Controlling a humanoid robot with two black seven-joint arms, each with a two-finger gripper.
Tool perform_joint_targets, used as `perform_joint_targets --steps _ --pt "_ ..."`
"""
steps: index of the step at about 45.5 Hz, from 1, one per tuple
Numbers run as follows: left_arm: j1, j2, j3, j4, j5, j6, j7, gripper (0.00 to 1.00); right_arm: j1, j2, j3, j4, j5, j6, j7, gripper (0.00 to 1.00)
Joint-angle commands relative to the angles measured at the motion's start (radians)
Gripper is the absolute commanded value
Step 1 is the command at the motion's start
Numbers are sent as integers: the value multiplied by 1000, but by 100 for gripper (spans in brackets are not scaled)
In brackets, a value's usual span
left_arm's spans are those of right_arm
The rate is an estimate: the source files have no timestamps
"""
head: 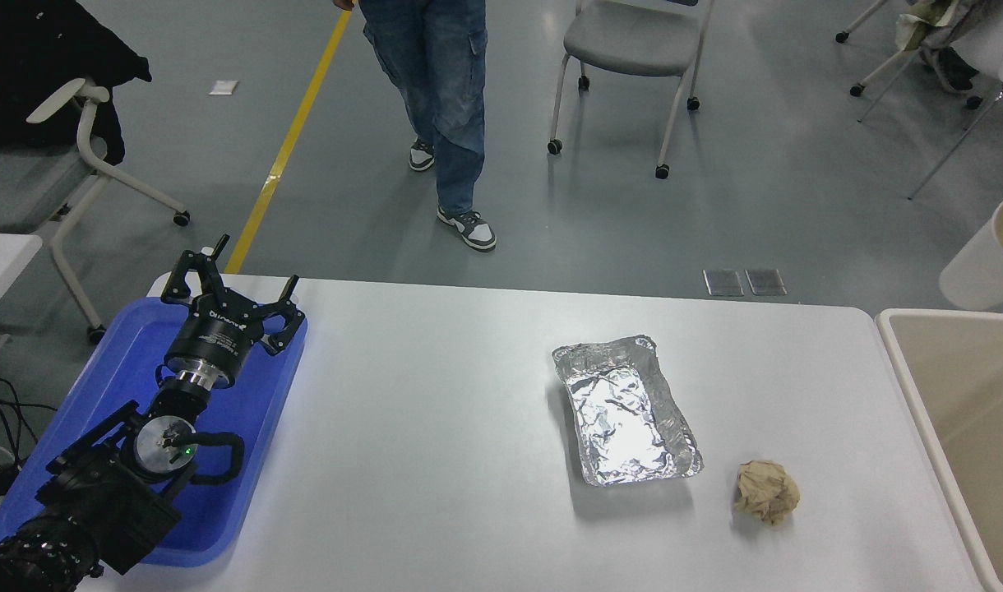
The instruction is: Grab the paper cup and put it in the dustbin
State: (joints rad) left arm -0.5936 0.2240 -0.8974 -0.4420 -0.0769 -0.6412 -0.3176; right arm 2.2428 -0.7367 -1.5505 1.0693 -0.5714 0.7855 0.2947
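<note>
The white paper cup (985,259) hangs tilted in the air at the picture's right edge, partly cut off, just above the far rim of the beige dustbin (908,366). The right gripper that holds it lies beyond the frame and does not show. The dustbin stands against the table's right end, with only its left part in view. My left gripper (226,289) is parked open over the blue tray at the lower left, with nothing between its fingers.
A silver foil tray (625,409) and a crumpled tan paper ball (766,491) lie on the white table's right half. The blue tray (119,362) sits at the left edge. A person's legs (440,99) and office chairs stand beyond the far side.
</note>
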Motion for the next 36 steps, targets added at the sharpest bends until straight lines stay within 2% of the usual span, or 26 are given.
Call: perform_joint_targets --steps 1,7,24,30,36 --pt "0 0 0 0 0 0 0 100 -129 -116 -10 -127 13 0 0 0" --pt "0 0 0 0 0 0 0 100 -271 -153 15 -281 83 0 0 0" --pt "0 0 0 0 0 0 0 100 -847 -231 289 -678 409 0 -2 0" --pt "0 0 0 0 0 0 0 100 -1049 -237 475 -791 407 0 -11 0" --pt "0 0 2 0 0 0 0 100 -1212 -210 622 -888 409 0 -55 0"
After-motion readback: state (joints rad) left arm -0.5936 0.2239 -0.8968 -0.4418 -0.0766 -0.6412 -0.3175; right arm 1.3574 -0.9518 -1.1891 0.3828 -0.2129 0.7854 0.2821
